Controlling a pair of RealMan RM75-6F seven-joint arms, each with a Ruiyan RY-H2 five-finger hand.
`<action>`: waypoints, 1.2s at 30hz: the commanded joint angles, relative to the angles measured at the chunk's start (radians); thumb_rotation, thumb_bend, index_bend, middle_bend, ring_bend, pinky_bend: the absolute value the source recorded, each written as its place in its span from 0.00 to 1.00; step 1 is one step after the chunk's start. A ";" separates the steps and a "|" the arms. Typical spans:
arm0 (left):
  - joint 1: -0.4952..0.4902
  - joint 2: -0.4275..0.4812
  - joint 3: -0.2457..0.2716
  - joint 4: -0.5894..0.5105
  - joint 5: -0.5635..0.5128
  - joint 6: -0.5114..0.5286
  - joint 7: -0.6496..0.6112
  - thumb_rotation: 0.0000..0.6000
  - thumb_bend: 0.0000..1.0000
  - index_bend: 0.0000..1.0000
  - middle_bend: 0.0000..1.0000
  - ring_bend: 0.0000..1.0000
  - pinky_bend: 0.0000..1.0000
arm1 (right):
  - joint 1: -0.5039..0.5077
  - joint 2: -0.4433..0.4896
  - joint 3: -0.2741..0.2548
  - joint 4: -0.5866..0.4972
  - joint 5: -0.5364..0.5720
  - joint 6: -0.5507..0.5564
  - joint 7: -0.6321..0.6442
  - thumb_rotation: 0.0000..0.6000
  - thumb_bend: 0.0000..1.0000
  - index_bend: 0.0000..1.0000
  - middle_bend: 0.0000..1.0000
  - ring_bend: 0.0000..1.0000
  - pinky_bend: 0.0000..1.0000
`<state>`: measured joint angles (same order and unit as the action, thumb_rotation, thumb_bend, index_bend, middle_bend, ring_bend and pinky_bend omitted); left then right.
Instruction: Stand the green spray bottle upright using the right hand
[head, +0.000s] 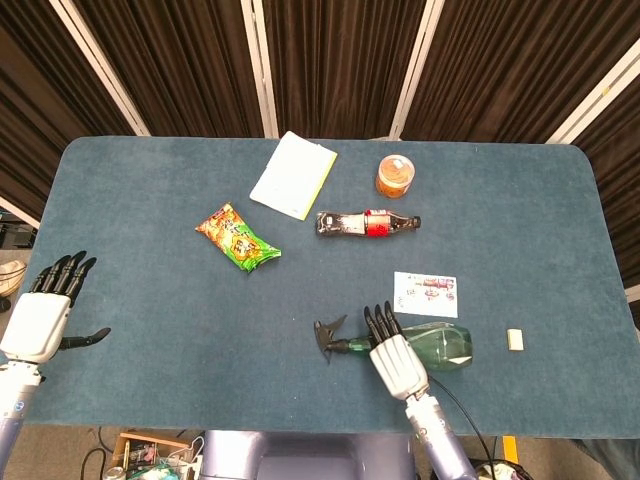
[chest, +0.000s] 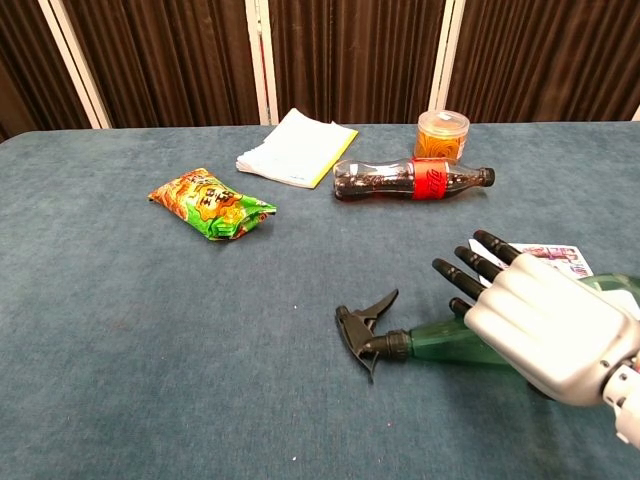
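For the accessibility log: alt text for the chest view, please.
The right hand lies over the green spray bottle, which lies flat on the blue table, nozzle pointing left. Behind lie a snack bag, notepad and cola bottle.

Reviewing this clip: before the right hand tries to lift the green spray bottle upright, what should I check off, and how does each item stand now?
1. Right hand over the green spray bottle: ok.
2. Fingers closed around the body: not ok, they are still open.
3. Bottle upright: not ok, it lies on its side.
4. Black trigger head free of obstruction: ok.
5. Printed card beside the bottle, apart from the standing spot: cannot tell.
6. Left hand away from it: ok.
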<state>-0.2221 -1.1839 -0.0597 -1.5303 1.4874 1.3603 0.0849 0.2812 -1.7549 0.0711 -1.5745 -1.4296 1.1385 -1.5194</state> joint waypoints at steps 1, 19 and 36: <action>0.001 0.000 0.003 -0.005 -0.001 0.000 0.005 1.00 0.07 0.00 0.00 0.00 0.13 | 0.017 0.010 -0.012 0.018 -0.005 -0.007 -0.004 1.00 0.30 0.41 0.00 0.00 0.00; 0.023 0.016 0.019 -0.019 0.038 0.057 -0.019 1.00 0.07 0.00 0.00 0.00 0.13 | 0.054 0.080 -0.057 -0.068 -0.162 0.097 0.239 1.00 0.45 0.92 0.09 0.00 0.00; 0.029 0.017 0.028 -0.026 0.064 0.076 -0.024 1.00 0.07 0.00 0.00 0.00 0.13 | 0.077 0.264 0.078 -0.337 -0.064 0.128 0.622 1.00 0.43 0.92 0.10 0.00 0.00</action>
<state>-0.1928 -1.1670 -0.0314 -1.5558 1.5512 1.4359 0.0611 0.3523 -1.5194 0.1161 -1.8829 -1.5212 1.2586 -0.9599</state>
